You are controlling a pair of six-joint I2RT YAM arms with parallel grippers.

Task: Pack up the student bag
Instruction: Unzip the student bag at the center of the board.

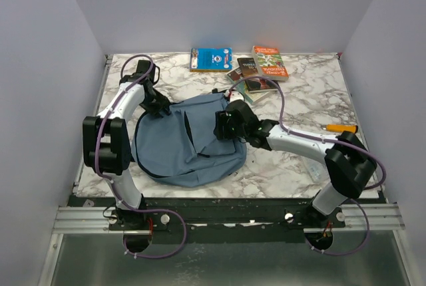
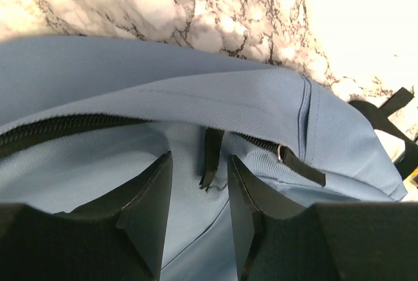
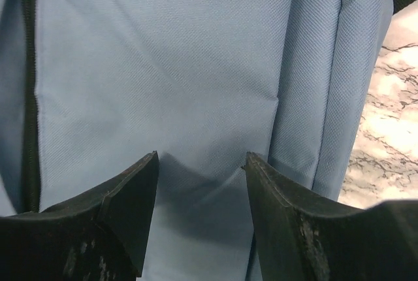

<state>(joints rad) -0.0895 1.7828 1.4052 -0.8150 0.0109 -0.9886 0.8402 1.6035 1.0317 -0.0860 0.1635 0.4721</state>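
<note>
Your left hand (image 2: 199, 155) is at the upper left edge of the student bag (image 1: 180, 146), its jaws a narrow gap apart, with the black zipper pull (image 2: 210, 160) dangling between them, not pinched as far as I can see. The bag's lying flat a bit left of centre on the marble table (image 1: 313, 96), and your right hand (image 3: 202, 155) is nose-down on its right side, jaws fairly wide, just a small pucker of blue fabric between the tips, nothing gripped. Far right there's an orange pen (image 1: 341, 128), well apart from the bag.
</note>
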